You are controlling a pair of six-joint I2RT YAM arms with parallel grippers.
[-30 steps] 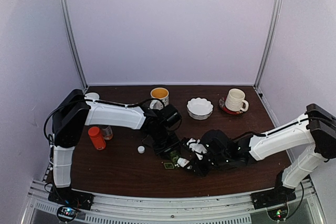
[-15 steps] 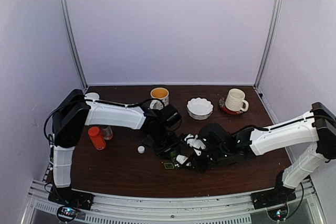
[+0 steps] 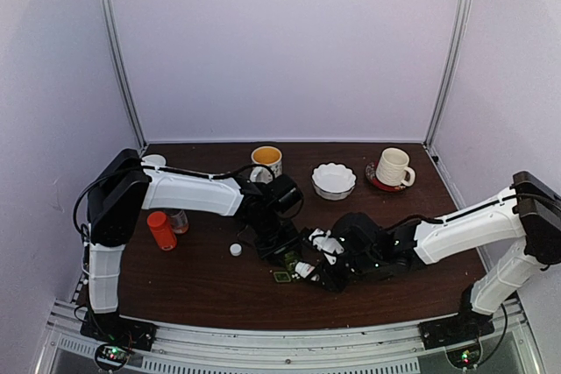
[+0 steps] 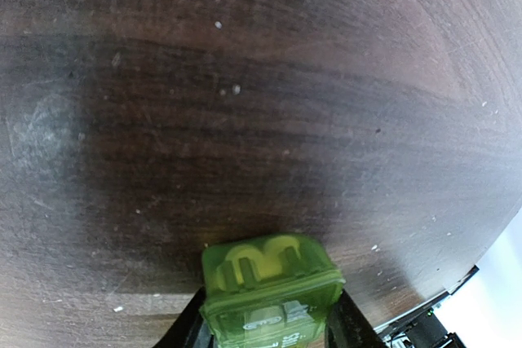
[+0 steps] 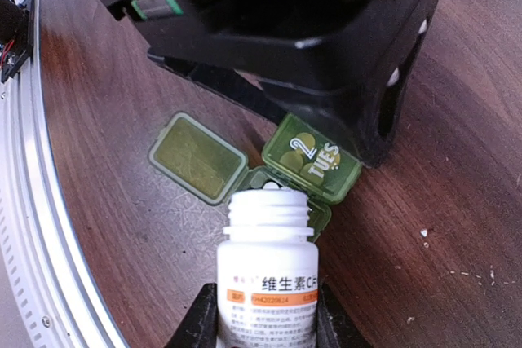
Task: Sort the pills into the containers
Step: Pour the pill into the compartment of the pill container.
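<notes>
The container, a green pill box [image 5: 314, 159], lies on the table with one lid [image 5: 198, 157] flipped open. Round pills [image 5: 300, 152] show through its shut "2 TUES" lid. My left gripper [image 4: 265, 323] is shut on one end of the pill box [image 4: 272, 283], low on the table [image 3: 282, 253]. My right gripper [image 5: 265, 323] is shut on an uncapped white bottle [image 5: 267, 275], tipped with its mouth over the open compartment. A small pale round bit [image 5: 272, 187] sits at the bottle's rim. In the top view the bottle [image 3: 305, 268] lies nearly flat beside the box [image 3: 282, 276].
A red bottle [image 3: 161, 230] and a small brown bottle [image 3: 179, 221] stand at the left, and a white cap [image 3: 235, 250] lies near them. At the back stand a yellow mug [image 3: 266, 160], a white bowl [image 3: 334, 179] and a white mug on a saucer [image 3: 393, 168].
The right arm has shifted slightly back and forth with the bottle still tipped at the box. The left arm has not moved.
</notes>
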